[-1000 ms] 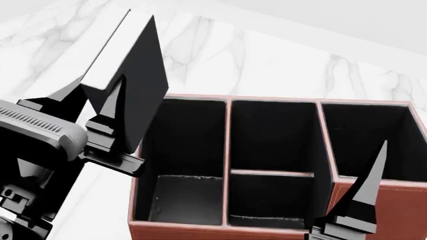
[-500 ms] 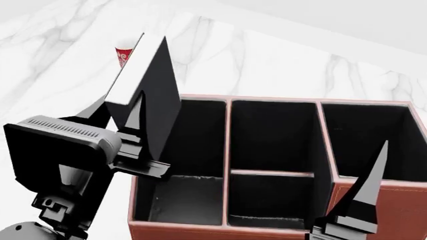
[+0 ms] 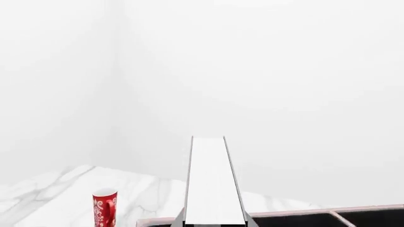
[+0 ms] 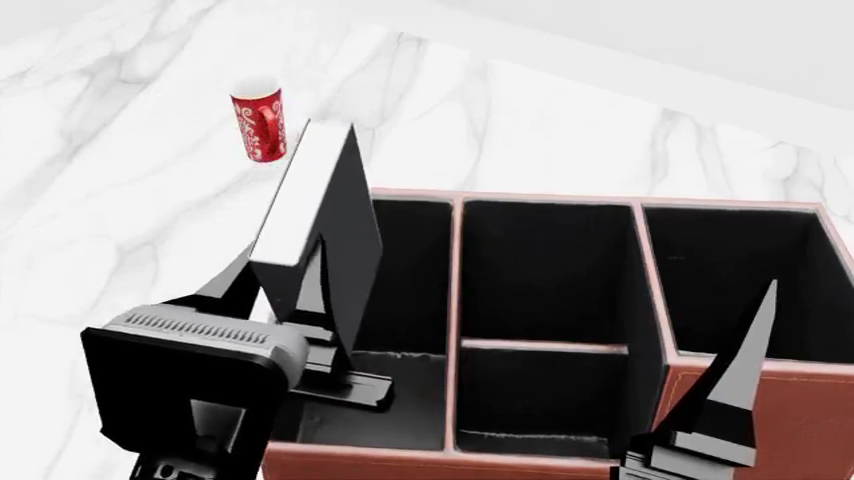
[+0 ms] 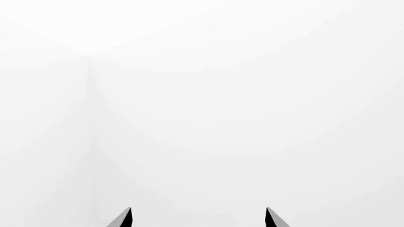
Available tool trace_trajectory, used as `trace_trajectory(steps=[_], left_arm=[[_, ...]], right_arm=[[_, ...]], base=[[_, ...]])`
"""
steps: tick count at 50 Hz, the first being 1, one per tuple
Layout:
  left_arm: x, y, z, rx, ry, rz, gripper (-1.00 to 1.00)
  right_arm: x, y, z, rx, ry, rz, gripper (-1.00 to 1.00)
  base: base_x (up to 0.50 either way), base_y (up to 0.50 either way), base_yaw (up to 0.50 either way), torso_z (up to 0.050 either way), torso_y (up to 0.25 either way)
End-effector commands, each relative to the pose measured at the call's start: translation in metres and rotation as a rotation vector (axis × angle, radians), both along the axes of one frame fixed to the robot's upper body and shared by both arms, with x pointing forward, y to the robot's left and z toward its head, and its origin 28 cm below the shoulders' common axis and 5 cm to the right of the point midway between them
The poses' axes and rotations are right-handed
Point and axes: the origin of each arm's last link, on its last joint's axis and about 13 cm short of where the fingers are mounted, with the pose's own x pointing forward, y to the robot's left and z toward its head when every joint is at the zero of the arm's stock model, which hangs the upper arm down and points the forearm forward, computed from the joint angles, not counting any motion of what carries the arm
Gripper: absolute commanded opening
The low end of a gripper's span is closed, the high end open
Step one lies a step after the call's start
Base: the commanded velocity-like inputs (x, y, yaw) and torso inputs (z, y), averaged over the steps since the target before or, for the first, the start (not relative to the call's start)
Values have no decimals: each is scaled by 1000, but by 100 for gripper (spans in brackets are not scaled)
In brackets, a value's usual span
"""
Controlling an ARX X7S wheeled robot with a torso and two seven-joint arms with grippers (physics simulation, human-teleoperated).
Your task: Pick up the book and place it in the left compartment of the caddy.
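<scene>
My left gripper is shut on the book, a black hardcover with white page edges. It holds the book tilted upright over the left wall of the caddy. The book's lower end hangs at the left compartment, a long black-lined bay; whether they touch is unclear. In the left wrist view the book's white edge runs out between the fingers of the left gripper. My right gripper is open and holds nothing. One of its fingers stands by the caddy's right front corner.
A red patterned mug stands on the white marble table, beyond and left of the caddy; the left wrist view also shows the mug. The caddy's middle bay has a cross divider, and a taller bay is at the right.
The left arm has carried the book right and down, from beside the caddy to over its left bay. The mug, hidden behind the book before, now shows. The right arm has not moved.
</scene>
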Motion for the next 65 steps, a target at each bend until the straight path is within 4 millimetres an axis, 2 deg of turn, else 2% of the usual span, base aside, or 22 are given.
trace_trajectory(steps=[1,11,23,37,65], left_arm=[[10,-9,-13,-17,-27,20,-100],[25,-13,-39,24,3,56,-100],[40,-13,-55,55,29,86,-100],[54,-13,-69,82,61,105,-100],[67,-12,-90,101,109,133,-100]], right_arm=[[1,-2,0,-9,-13,-4,100],[0,-2,1,-9,-12,-4,100],[1,-2,0,-8,-11,-4,100],[1,-3,1,-6,-14,-7,100],[1,-2,0,-9,-11,-4,100]], base=[[0,0,0,0,10],[0,0,0,1,1],[0,0,0,0,2],[1,0,0,0,1],[0,0,0,0,1]])
